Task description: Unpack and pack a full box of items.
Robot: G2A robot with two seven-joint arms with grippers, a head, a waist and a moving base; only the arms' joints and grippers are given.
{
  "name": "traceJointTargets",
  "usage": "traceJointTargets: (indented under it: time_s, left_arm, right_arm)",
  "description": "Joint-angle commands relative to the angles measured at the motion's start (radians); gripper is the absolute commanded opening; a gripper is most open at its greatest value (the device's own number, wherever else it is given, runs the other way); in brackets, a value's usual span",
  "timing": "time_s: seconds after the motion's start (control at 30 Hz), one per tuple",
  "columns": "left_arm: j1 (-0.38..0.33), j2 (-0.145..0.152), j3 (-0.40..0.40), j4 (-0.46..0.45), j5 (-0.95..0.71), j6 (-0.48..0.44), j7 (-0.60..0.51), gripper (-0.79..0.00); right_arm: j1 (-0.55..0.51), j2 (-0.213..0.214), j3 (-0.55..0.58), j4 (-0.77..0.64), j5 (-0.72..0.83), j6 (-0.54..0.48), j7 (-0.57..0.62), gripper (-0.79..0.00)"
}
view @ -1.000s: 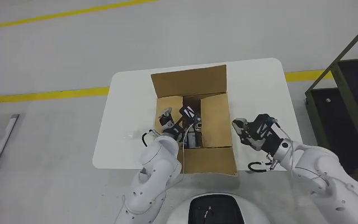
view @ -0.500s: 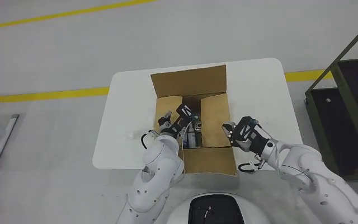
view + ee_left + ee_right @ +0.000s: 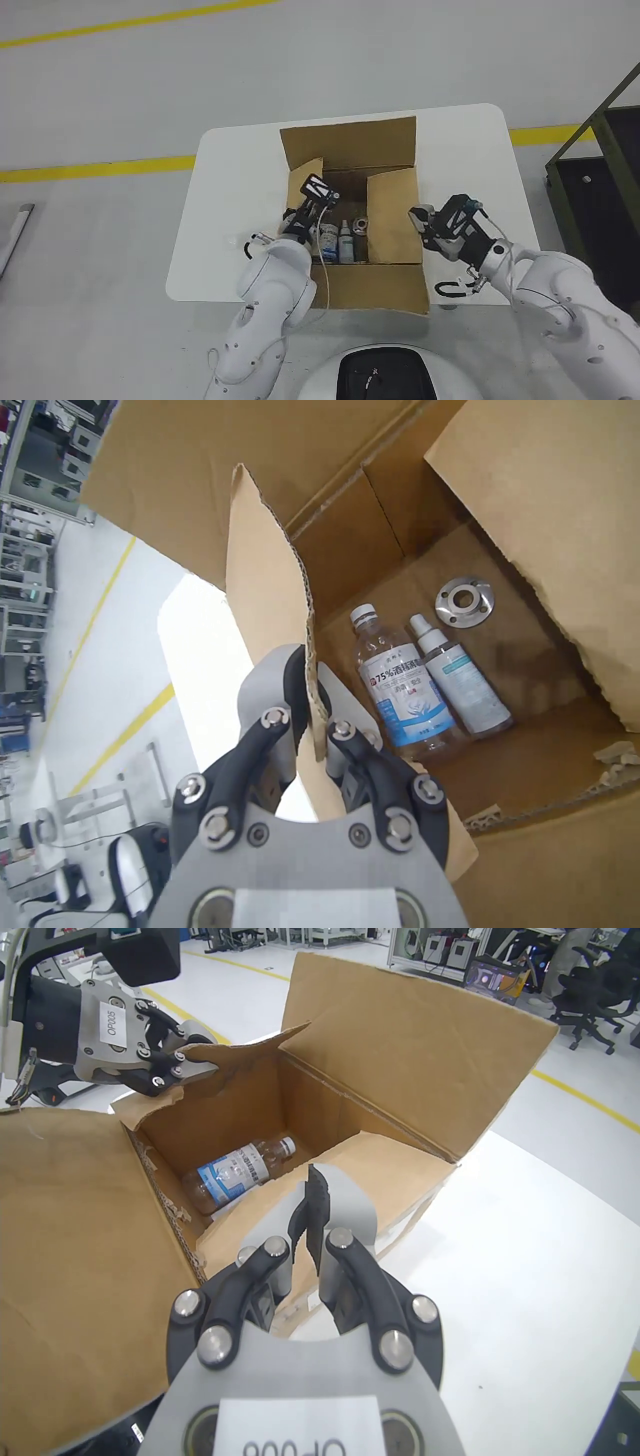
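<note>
The left tool [image 3: 313, 682] pinches the box [image 3: 350, 148] flap [image 3: 260, 575], the right tool [image 3: 309, 1208] is closed empty, and the bottles [image 3: 400, 690] are not yet unpacked.

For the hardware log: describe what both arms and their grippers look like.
The left arm and right arm are smooth, rounded white shells, each with a black cable loop at the wrist. The left gripper and right gripper match: grey metal base with a white printed label, black linkage bars with silver bolts, grey fingers with black ribbed pads.

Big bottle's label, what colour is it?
The label is white on top and blue below, clearest in the left wrist view.
</note>
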Motion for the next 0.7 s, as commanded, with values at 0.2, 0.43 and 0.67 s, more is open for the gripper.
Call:
traceJointTargets:
  time_s: [0.2, 0.43, 0.67]
  left_arm:
    - [0.017, -0.009, -0.07, -0.043, -0.239, 0.093, -0.032, -0.785]
    - [0.022, -0.005, -0.089, -0.061, -0.244, 0.08, -0.021, 0.0]
    - [0.009, 0.005, -0.074, -0.081, -0.108, 0.01, -0.027, 0.0]
  right_arm:
    - [-0.006, 0.006, 0.057, -0.012, 0.045, -0.027, 0.032, -0.785]
    - [0.0, 0.004, 0.031, 0.026, 0.037, -0.027, 0.06, -0.785]
    - [0.012, 0.001, 0.008, 0.065, 0.024, -0.017, 0.064, -0.785]
